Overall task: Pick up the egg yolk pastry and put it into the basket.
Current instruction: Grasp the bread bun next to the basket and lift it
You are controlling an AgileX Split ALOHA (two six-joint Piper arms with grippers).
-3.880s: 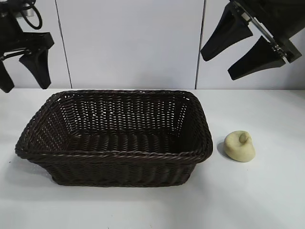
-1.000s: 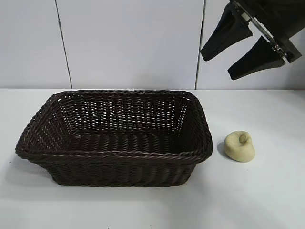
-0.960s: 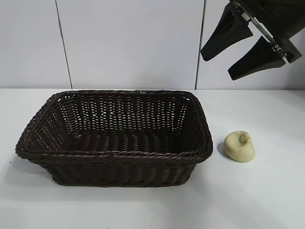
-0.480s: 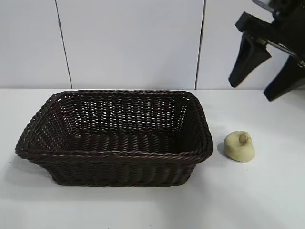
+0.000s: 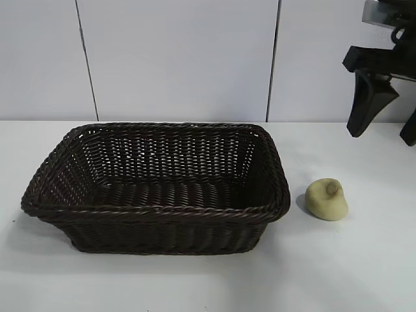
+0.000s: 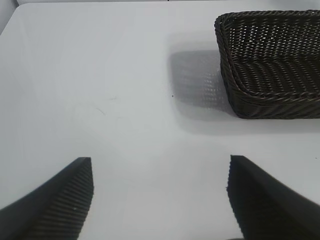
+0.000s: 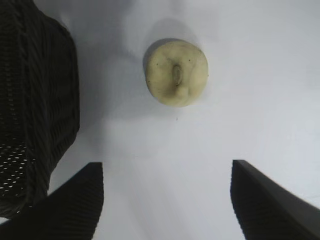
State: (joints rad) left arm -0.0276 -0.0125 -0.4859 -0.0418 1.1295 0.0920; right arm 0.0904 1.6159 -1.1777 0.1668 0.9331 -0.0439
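One pale yellow egg yolk pastry (image 5: 326, 201), brownish nub on top; right pincer (image 5: 385, 125) open.

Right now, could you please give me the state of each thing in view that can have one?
Large dark brown woven wicker basket: upright on the table, nothing inside.
Small pale yellow rounded egg yolk pastry: on the table beside the basket, apart from it, not gripped.
Right claw: open, above the pastry, holding nothing.
Left claw: open, over bare table, away from the basket.
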